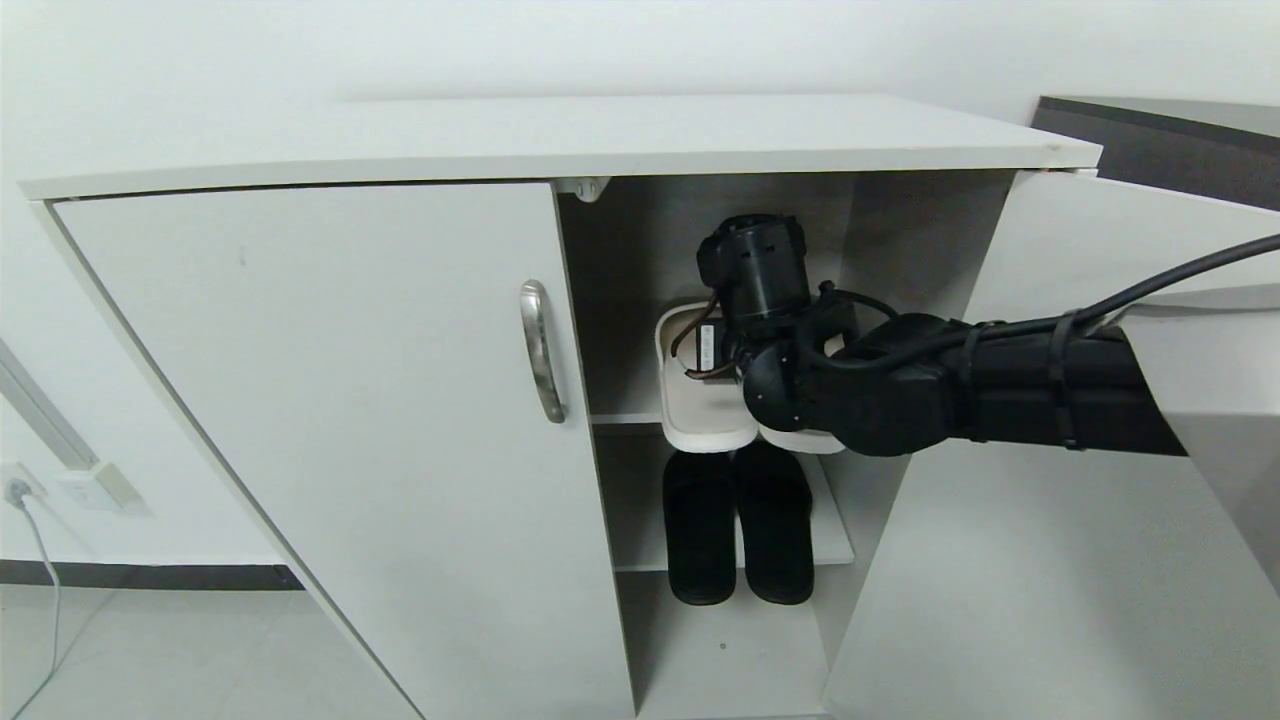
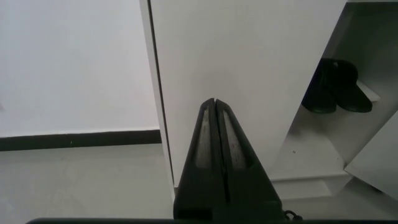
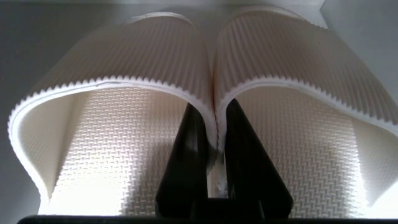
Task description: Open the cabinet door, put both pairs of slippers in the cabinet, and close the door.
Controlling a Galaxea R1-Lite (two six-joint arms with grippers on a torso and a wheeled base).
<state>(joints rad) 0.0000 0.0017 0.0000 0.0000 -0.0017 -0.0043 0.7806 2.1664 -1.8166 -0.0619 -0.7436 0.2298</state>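
A white cabinet [image 1: 560,130] stands with its right door [image 1: 1050,560] swung open and its left door [image 1: 320,420] closed. On the upper shelf [image 1: 620,418] lies a pair of white slippers [image 1: 700,420], heels hanging over the shelf edge. My right arm [image 1: 900,385] reaches into that compartment. My right gripper [image 3: 216,149] is shut on the adjoining inner strap edges of the white slippers [image 3: 124,155]. A pair of black slippers [image 1: 738,530] rests on the lower shelf [image 1: 835,540]. My left gripper [image 2: 214,106] is shut and empty, low before the closed door, with the black slippers [image 2: 336,87] off to one side.
The closed door carries a metal handle [image 1: 540,350] near its inner edge. A wall socket with a cable [image 1: 20,490] sits at the far left above the floor. A dark desk [image 1: 1150,140] stands behind the cabinet at the right. The bottom compartment [image 1: 720,660] holds nothing.
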